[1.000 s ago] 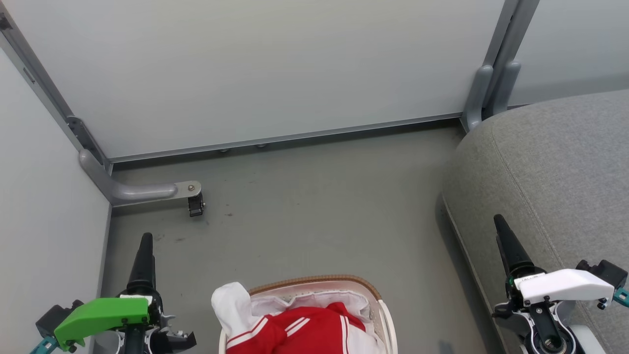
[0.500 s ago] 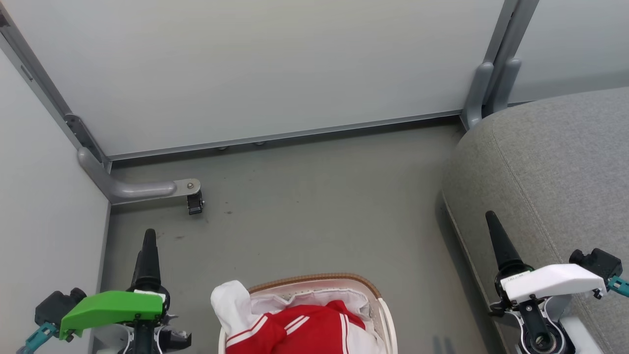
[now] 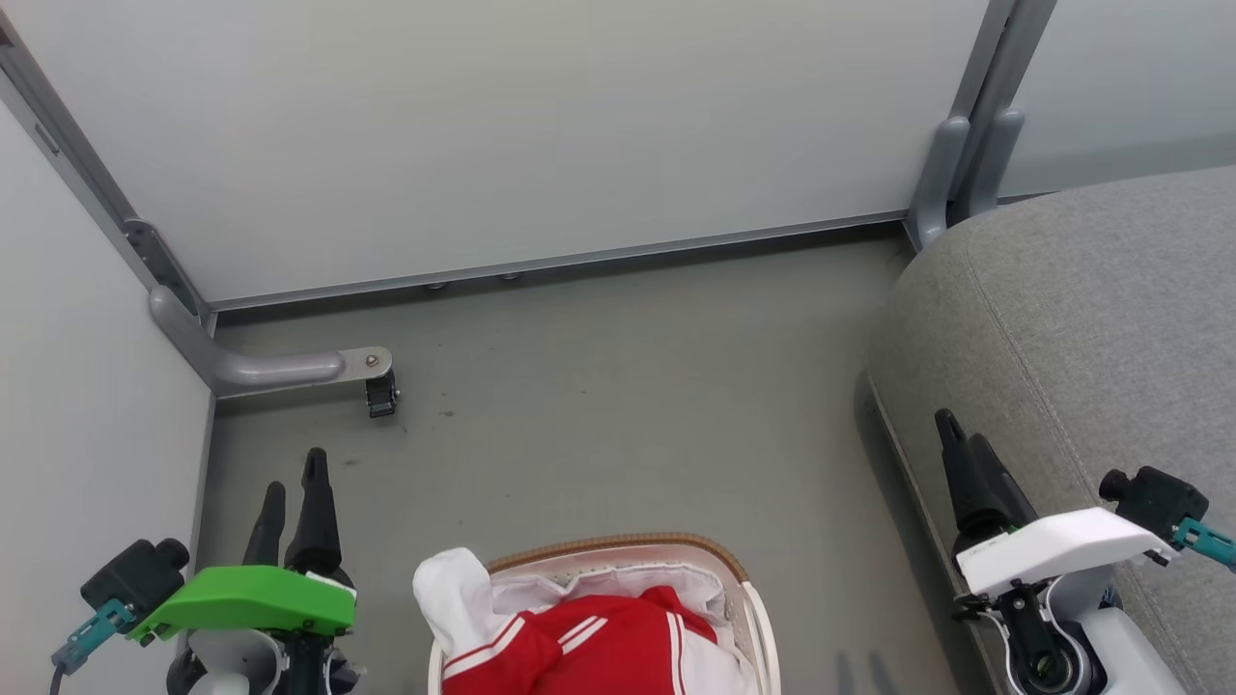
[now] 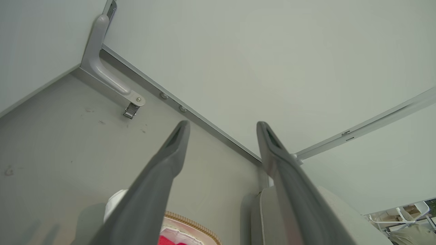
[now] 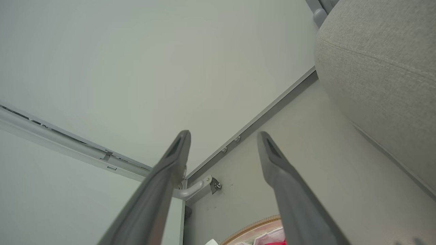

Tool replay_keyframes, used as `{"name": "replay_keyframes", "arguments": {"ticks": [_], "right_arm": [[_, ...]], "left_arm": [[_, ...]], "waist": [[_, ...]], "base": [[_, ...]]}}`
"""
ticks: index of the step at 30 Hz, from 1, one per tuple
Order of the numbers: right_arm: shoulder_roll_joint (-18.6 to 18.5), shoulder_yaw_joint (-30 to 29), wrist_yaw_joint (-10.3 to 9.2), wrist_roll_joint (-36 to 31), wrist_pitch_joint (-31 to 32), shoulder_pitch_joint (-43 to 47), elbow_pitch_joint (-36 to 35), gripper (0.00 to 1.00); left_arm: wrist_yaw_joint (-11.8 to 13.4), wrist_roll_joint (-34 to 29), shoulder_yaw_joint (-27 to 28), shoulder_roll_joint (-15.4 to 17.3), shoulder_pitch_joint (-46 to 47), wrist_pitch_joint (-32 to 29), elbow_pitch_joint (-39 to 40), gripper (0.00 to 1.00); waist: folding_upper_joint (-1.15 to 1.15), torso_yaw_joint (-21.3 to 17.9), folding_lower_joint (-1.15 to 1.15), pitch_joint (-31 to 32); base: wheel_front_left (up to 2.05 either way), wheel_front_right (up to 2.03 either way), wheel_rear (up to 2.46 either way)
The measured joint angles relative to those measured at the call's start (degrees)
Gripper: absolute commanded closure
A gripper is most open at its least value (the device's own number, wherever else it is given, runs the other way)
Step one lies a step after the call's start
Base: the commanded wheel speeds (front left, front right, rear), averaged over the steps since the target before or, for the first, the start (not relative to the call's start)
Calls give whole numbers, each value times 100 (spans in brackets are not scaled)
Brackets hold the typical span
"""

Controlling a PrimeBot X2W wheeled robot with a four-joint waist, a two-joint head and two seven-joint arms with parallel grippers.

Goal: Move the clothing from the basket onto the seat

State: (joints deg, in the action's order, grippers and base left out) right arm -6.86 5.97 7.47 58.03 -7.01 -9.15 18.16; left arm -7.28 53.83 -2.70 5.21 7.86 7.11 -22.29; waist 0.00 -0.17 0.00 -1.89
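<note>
The clothing (image 3: 599, 647), red with thin white stripes, is lying bundled inside the basket (image 3: 628, 546), with one white sleeve (image 3: 449, 598) spilling over the basket's left rim, so nothing is resting on the seat (image 3: 1091, 328) yet. The seat is sitting to the right of the basket, apart from it across a strip of floor (image 3: 628, 405), and the grey cushion in view is carrying no garment. The left gripper (image 3: 294, 473) is hovering to the left of the basket, above the floor, its fingers (image 4: 163, 163) standing wide apart and holding nothing. The right gripper (image 3: 961, 430) is hovering to the right of the basket, over the seat's near edge, its fingers (image 5: 282, 177) likewise spread wide and empty. Judging by this, the task is standing at its very start: no garment is being gripped, and reaching into the basket, lifting the clothing out and carrying it rightward onto the seat are all waiting to be done. How many garments the basket is holding cannot be told, as the bundle is running off the bottom of the head view.
</note>
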Motion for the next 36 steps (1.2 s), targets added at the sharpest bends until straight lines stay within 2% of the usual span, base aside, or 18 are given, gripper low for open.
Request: {"name": "replay_keyframes", "arguments": {"ticks": [10, 21, 36], "right_arm": [[-35, 120, 0, -781, -155, -88, 258, 0], [-63, 152, 1, -1761, -300, -132, 389, 0], [-74, 203, 1, -3253, -499, -148, 389, 0]], "left_arm": [[-2, -1141, 132, -26, 12, 145, 13, 0], [-3, -1950, 210, -75, 11, 304, 14, 0], [-3, -3145, 23, -51, 12, 483, -145, 0]], "waist": [[0, -2, 0, -7], [0, -5, 0, -35], [0, 3, 0, -5]], "base": [[0, 0, 0], [0, 0, 0], [0, 0, 0]]}}
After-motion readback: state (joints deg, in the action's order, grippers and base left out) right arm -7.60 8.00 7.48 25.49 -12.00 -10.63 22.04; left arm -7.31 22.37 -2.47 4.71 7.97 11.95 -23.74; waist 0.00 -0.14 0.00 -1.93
